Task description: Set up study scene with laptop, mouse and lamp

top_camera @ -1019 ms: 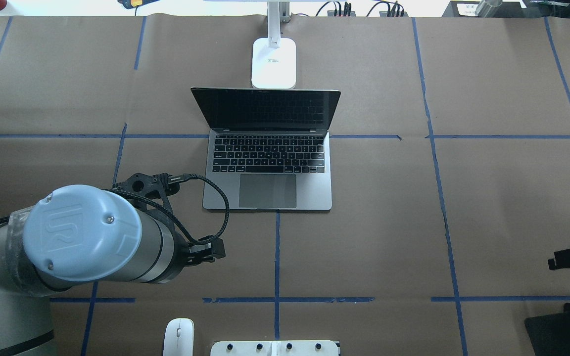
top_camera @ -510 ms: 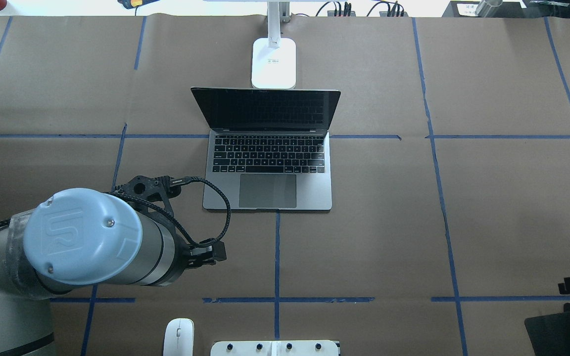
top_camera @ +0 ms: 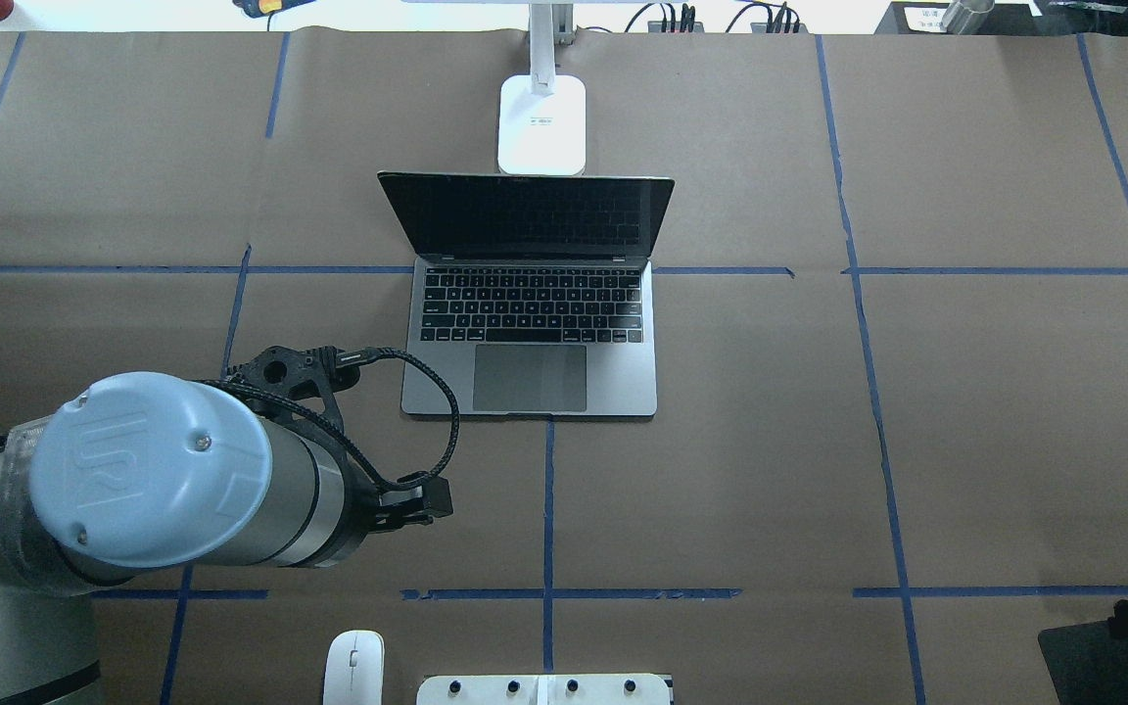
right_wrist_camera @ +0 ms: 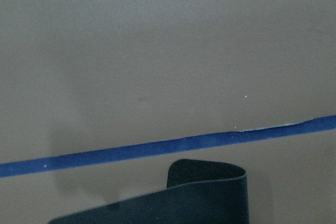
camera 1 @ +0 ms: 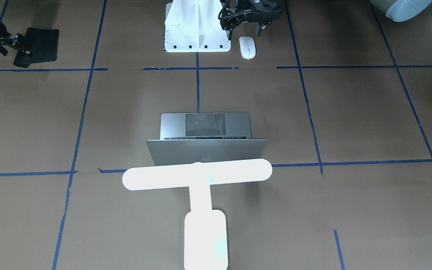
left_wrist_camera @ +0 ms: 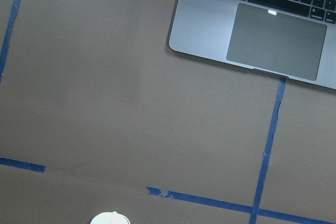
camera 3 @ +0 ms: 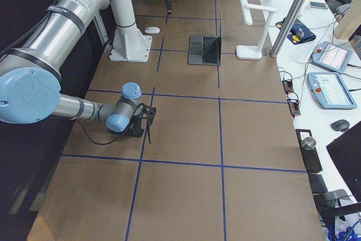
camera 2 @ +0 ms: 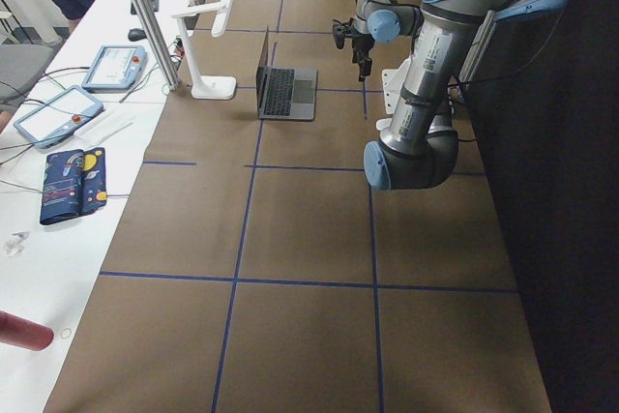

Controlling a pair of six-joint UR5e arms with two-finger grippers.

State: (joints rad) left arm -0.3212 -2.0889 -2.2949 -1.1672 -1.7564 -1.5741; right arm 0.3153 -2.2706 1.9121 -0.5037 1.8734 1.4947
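Observation:
The laptop stands open at the table's middle, screen dark; it also shows in the front view. The glowing lamp stands just behind it, base on the table. The white mouse lies at the near edge left of the pedestal; it also shows in the front view. My left gripper hangs above the mouse, fingers apart, empty. My right gripper is at the edge of the black pad, fingers apart; I cannot tell if it touches the pad.
The white ribbed pedestal with bolt holes stands at the near edge, right of the mouse. The black pad's edge curls upward. Blue tape lines grid the brown table cover. Tablets and cables lie beyond the far edge.
My right gripper has moved back toward the near edge, onto the black pad's edge. My left arm has stayed in place. Laptop, lamp and mouse have not moved.

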